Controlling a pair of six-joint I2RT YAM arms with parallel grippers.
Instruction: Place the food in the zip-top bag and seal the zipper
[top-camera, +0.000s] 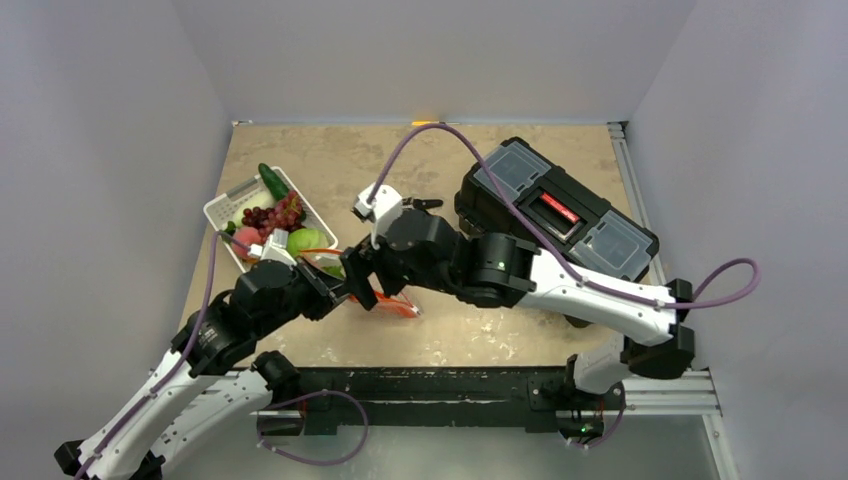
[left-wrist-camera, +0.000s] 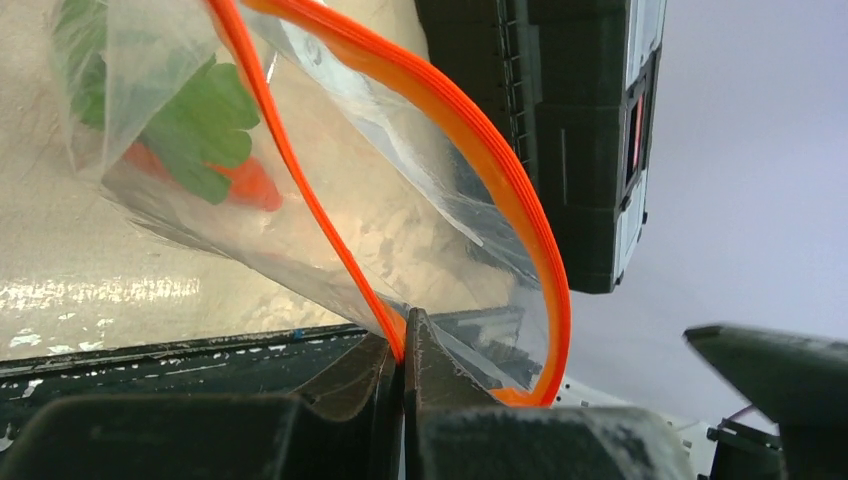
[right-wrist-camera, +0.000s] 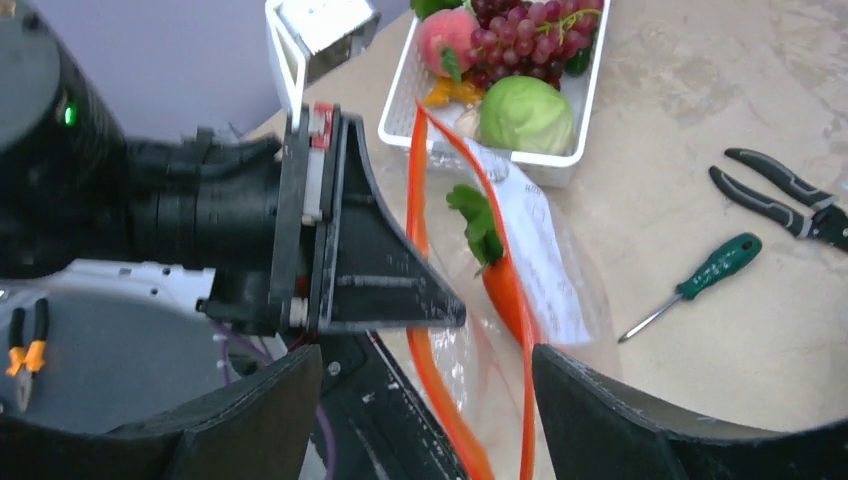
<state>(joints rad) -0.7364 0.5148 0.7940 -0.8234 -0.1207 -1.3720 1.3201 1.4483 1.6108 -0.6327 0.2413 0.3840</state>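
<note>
So the left claw (left-wrist-camera: 405, 340) is clenched tight on the zipper (left-wrist-camera: 520, 190), pinching one of the two thin orange-red strips, and that lifts that side of the zip-top bag (left-wrist-camera: 400, 230) off the tabletop (top-camera: 330, 150). The bag's crinkly clear plastic, and its mouth gapes wide, both strips bowed apart. From the right wrist view the strips run lengthwise from the white slotted basket (right-wrist-camera: 545, 170) down toward the camera.

The right claw (right-wrist-camera: 430, 390) is released, jaws spread wide with the open mouth between them.

The carrot (right-wrist-camera: 500, 290) is inside the bag, long axis along the strips, green leaves pointing at the basket.

The basket holds the purple grapes (right-wrist-camera: 530, 30), round green cabbage (right-wrist-camera: 525, 112) and pink peach (right-wrist-camera: 447, 35).
</note>
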